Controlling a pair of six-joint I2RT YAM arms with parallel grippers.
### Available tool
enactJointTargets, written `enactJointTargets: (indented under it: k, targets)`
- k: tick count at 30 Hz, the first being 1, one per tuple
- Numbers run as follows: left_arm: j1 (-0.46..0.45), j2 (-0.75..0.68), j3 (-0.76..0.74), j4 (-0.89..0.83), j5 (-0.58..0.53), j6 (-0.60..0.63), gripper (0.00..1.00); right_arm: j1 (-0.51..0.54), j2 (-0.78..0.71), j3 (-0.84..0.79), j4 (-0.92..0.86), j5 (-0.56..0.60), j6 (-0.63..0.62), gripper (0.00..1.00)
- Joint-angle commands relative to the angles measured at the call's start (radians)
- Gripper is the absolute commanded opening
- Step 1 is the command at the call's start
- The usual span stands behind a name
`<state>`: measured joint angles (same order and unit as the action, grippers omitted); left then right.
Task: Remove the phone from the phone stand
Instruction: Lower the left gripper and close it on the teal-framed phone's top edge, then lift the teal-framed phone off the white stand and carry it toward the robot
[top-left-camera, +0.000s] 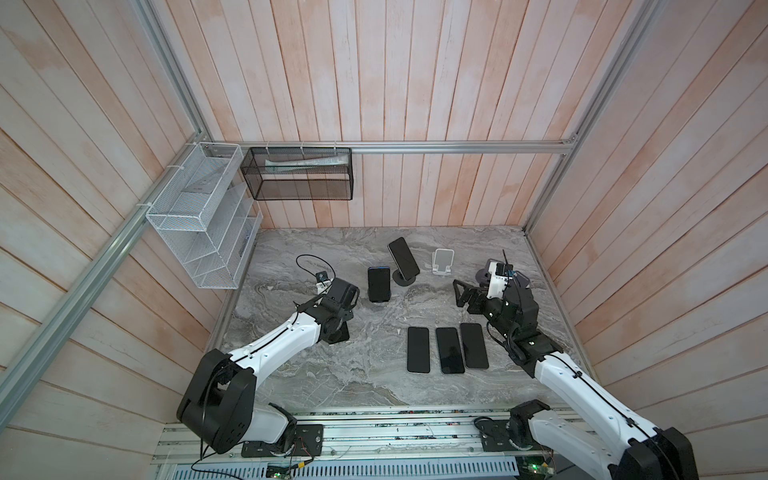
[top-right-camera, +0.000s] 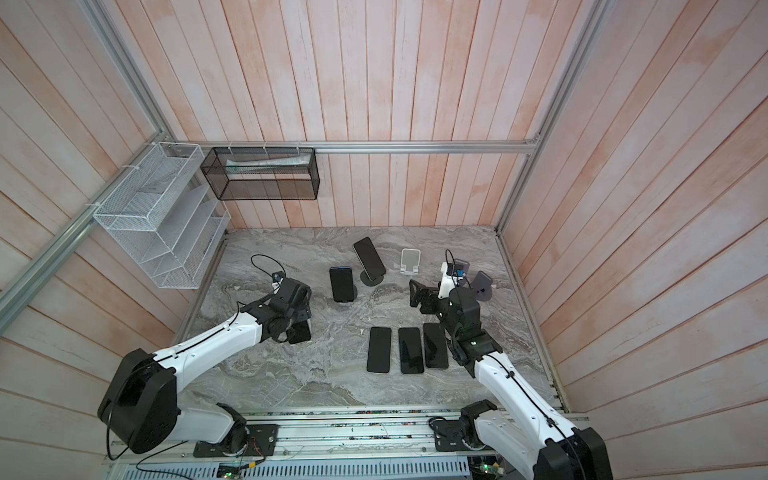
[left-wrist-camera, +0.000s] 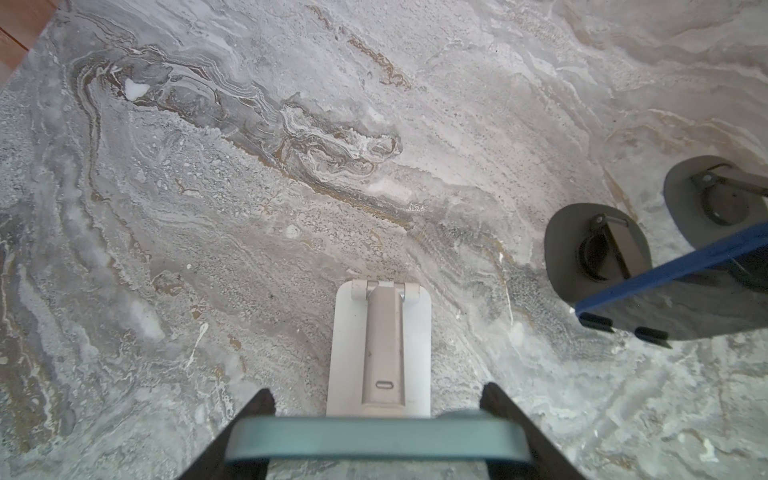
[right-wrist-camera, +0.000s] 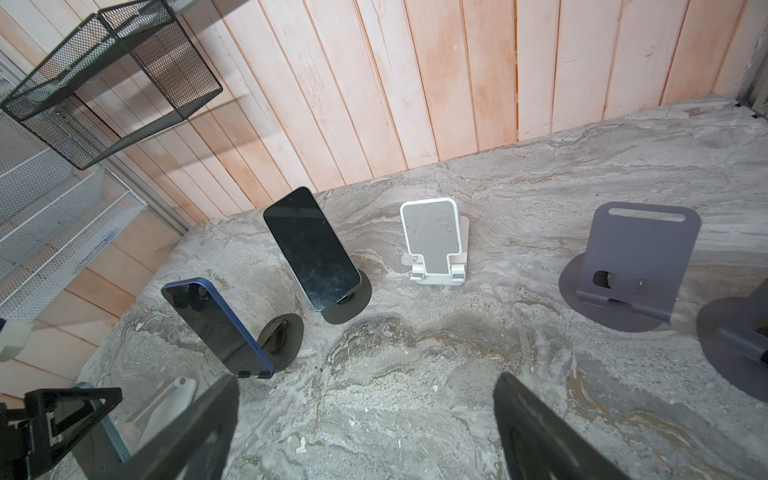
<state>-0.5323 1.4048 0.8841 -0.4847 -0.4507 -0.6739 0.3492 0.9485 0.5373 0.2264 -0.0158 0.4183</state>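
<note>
A teal-edged phone (left-wrist-camera: 378, 440) leans on a white folding phone stand (left-wrist-camera: 353, 332) at the left of the marble table. My left gripper (left-wrist-camera: 378, 390) comes down over the phone's upper edge, one black finger at each end of it. Any gap or contact there is hidden. From the right wrist view the same phone (right-wrist-camera: 109, 432) and stand (right-wrist-camera: 166, 405) sit by the left fingers (right-wrist-camera: 70, 411). In both top views the wrist covers them. My right gripper (right-wrist-camera: 368, 380) hangs open over bare marble, holding nothing, right of centre (top-left-camera: 463, 293).
A blue phone (top-left-camera: 379, 283) and a black phone (top-left-camera: 403, 257) rest on dark round stands mid-table. An empty white stand (top-left-camera: 441, 262) and an empty grey stand (right-wrist-camera: 636, 257) are further right. Three phones (top-left-camera: 449, 350) lie flat near the front. Wire baskets (top-left-camera: 299, 174) hang on the back wall.
</note>
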Motion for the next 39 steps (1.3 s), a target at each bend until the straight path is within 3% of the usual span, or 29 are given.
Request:
enactJointTargets:
  k: [1, 12, 19, 27, 31, 39]
  targets:
    - [-0.004, -0.051, 0.002, -0.031, -0.037, 0.015, 0.60, 0.001, -0.016, -0.017, 0.002, 0.024, 0.000, 0.96]
    - [-0.035, -0.134, 0.064, -0.114, -0.072, 0.067, 0.56, 0.002, -0.028, -0.017, -0.001, 0.022, -0.006, 0.96]
    - [-0.145, -0.146, 0.167, -0.208, -0.082, 0.051, 0.54, 0.001, -0.031, -0.021, 0.008, 0.004, -0.001, 0.96]
    - [-0.326, -0.034, 0.323, -0.300, -0.071, 0.000, 0.53, 0.002, 0.043, -0.053, 0.108, -0.168, 0.044, 0.95]
    - [-0.404, 0.030, 0.346, -0.302, -0.054, -0.039, 0.52, 0.003, 0.013, -0.075, 0.136, -0.153, 0.063, 0.95]
    - [-0.448, 0.165, 0.358, -0.258, 0.052, -0.067, 0.52, 0.003, -0.015, -0.084, 0.128, -0.146, 0.062, 0.94]
